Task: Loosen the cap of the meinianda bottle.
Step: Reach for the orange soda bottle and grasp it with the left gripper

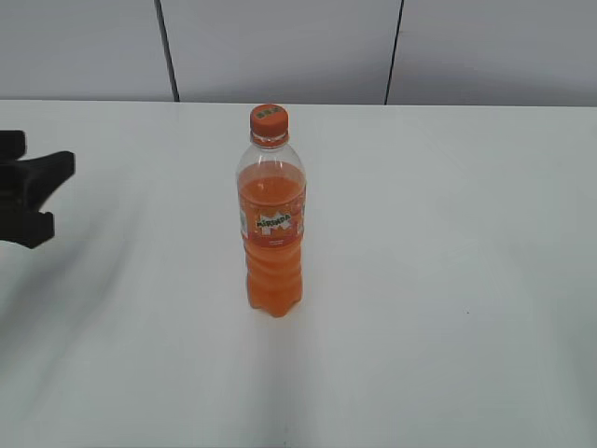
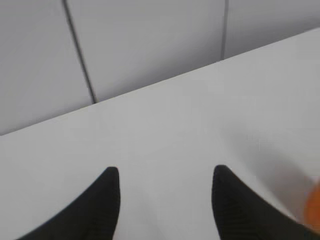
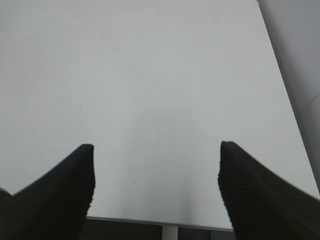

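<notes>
The meinianda bottle [image 1: 271,233] stands upright at the middle of the white table [image 1: 448,280], full of orange drink, with an orange label. Its small orange cap [image 1: 269,119] sits on top of the neck. My left gripper [image 1: 51,191] is open and empty at the far left of the exterior view, well apart from the bottle. In the left wrist view its jaws [image 2: 165,175] are spread over bare table, and a blurred orange patch [image 2: 314,205] shows at the right edge. My right gripper [image 3: 156,150] is open and empty; it is outside the exterior view.
A grey panelled wall [image 1: 280,47] runs behind the table's far edge. In the right wrist view the table's edge [image 3: 165,221] lies below the jaws, with a white leg under it.
</notes>
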You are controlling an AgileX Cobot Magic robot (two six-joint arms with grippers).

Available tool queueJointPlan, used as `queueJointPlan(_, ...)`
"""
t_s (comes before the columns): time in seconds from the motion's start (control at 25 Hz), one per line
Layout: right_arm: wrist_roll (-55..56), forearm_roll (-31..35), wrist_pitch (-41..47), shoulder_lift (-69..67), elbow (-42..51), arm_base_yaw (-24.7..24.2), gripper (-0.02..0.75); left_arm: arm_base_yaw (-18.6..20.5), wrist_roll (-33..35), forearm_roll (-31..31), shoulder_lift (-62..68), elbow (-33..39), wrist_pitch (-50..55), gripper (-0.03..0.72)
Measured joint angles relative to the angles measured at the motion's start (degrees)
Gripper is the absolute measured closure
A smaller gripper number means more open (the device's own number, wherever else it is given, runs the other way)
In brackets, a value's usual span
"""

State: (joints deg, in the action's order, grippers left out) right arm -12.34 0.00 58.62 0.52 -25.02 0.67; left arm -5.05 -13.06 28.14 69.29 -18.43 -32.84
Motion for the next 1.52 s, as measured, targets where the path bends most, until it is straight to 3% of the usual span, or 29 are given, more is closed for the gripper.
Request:
queueJointPlan(0.16, 0.00, 0.00, 0.00, 0.00, 0.00, 0.00, 0.160, 0.00, -6.89, 11.40, 6.89, -0.05, -8.52, 0.315)
queueJointPlan(0.36, 0.00, 0.00, 0.00, 0.00, 0.00, 0.00, 0.160, 0.00, -8.71, 19.57, 15.06, -0.30, -17.52, 0.315)
queueJointPlan(0.6, 0.00, 0.00, 0.00, 0.00, 0.00, 0.00, 0.160, 0.00, -11.39, 33.44, 22.95, -5.79, -19.24, 0.302)
queueJointPlan(0.8, 0.00, 0.00, 0.00, 0.00, 0.00, 0.00, 0.158, -0.06, -11.62, 35.18, 28.02, -8.90, -19.40, 0.135)
queueJointPlan(0.92, 0.00, 0.00, 0.00, 0.00, 0.00, 0.00, 0.158, -0.76, -11.62, 35.93, 29.44, -9.34, -19.93, 0.079)
queueJointPlan(1.12, 0.00, 0.00, 0.00, 0.00, 0.00, 0.00, 0.158, -1.96, -13.05, 38.01, 29.62, -12.15, -20.49, 0.073)
queueJointPlan(1.32, 0.00, 0.00, 0.00, 0.00, 0.00, 0.00, 0.158, -2.97, -19.68, 45.46, 32.56, -17.71, -21.08, 0.075)
queueJointPlan(1.52, 0.04, 0.00, 0.00, 0.00, 0.00, 0.00, 0.158, -5.21, -22.21, 50.34, 37.15, -22.46, -21.69, 0.082)
